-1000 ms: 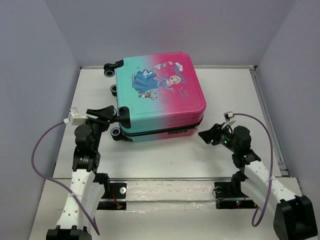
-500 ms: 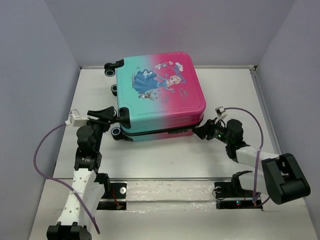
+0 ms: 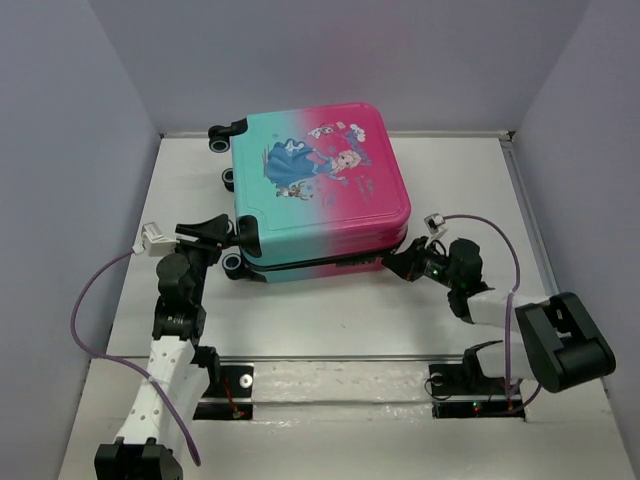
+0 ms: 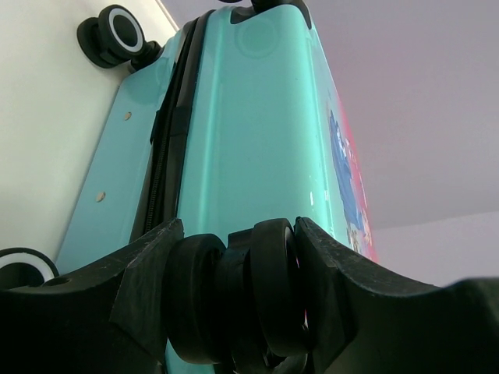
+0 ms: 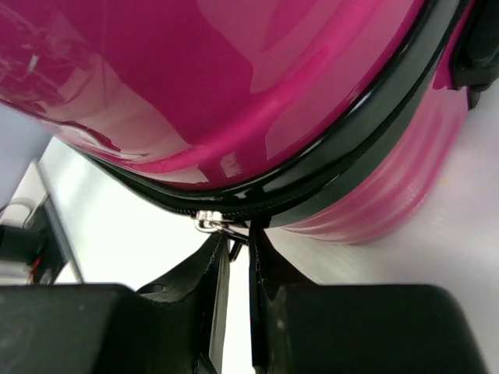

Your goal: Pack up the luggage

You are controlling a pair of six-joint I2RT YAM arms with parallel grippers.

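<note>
The luggage, a pink-to-teal hard-shell suitcase with a princess print, lies flat and closed in the middle of the table. My left gripper is at its front left corner, shut on a black double wheel, with a finger pressed on each side of it. My right gripper is at the front right corner against the black zipper band. Its fingers are nearly together around the silver zipper pull. The pink shell fills the right wrist view. The lining is hidden.
Two more black wheels stick out at the suitcase's far left side, also in the left wrist view. Grey walls close in the white table on three sides. The arm bases stand on a rail at the near edge.
My right arm has moved a little left at the suitcase's front right corner, and its fingers are nearly together at the zipper pull. My left gripper has stayed on the wheel.
</note>
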